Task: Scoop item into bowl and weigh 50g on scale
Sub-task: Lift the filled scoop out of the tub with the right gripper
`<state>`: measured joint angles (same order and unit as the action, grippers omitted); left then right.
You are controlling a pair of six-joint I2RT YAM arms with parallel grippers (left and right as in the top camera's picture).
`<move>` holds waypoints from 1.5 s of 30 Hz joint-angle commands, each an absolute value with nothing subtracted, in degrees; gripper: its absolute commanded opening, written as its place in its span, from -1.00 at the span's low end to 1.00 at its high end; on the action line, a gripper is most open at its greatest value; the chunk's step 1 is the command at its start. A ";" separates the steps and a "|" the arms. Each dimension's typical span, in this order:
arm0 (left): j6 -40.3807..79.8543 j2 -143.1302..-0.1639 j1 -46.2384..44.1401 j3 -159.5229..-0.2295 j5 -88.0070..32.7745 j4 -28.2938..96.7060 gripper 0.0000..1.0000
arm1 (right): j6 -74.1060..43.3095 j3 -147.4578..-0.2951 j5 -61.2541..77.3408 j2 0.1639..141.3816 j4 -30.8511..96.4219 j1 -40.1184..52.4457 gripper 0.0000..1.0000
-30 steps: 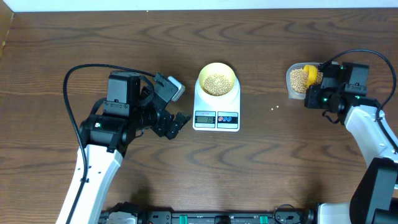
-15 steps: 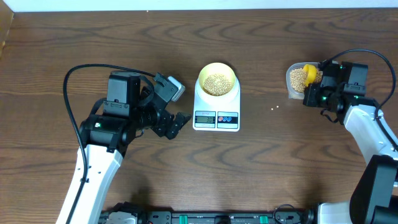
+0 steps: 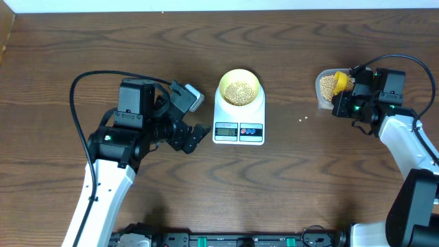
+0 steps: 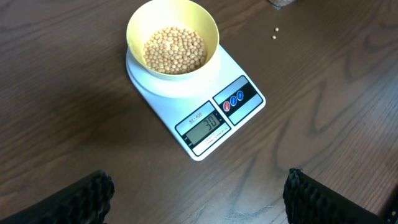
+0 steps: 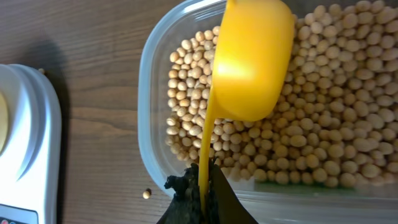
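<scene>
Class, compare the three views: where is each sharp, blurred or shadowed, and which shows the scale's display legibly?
Left wrist view: white digital kitchen scale sharp, display legible; dark fingertips dim and cropped. Overhead view: evenly lit, display too small to read. Right wrist view: bright yellow plastic scoop and tan beans crisp; soft shadow beside the clear plastic tub.
</scene>
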<state>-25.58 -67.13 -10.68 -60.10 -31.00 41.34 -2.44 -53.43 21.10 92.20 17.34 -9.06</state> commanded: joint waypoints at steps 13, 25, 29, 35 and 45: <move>-26.33 -67.35 -10.83 -59.83 -31.48 41.28 0.79 | -3.22 -53.12 32.38 93.27 16.51 -12.34 -0.98; -26.33 -67.35 -10.83 -59.83 -31.48 41.28 0.79 | -3.20 -53.12 34.30 93.27 16.53 -14.72 -0.98; -26.33 -67.35 -10.83 -59.83 -31.48 41.28 0.79 | -3.20 -53.12 34.76 93.27 16.53 -15.53 -0.98; -26.33 -67.35 -10.83 -59.83 -31.48 41.28 0.79 | -3.18 -53.12 36.05 93.27 17.17 -16.93 -0.98; -26.33 -67.35 -10.85 -59.83 -31.48 41.28 0.79 | -3.14 -53.12 38.68 93.27 20.40 -18.37 -0.98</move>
<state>-25.58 -67.13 -10.68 -60.10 -31.00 41.34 -3.01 -53.08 36.36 92.90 20.05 -17.87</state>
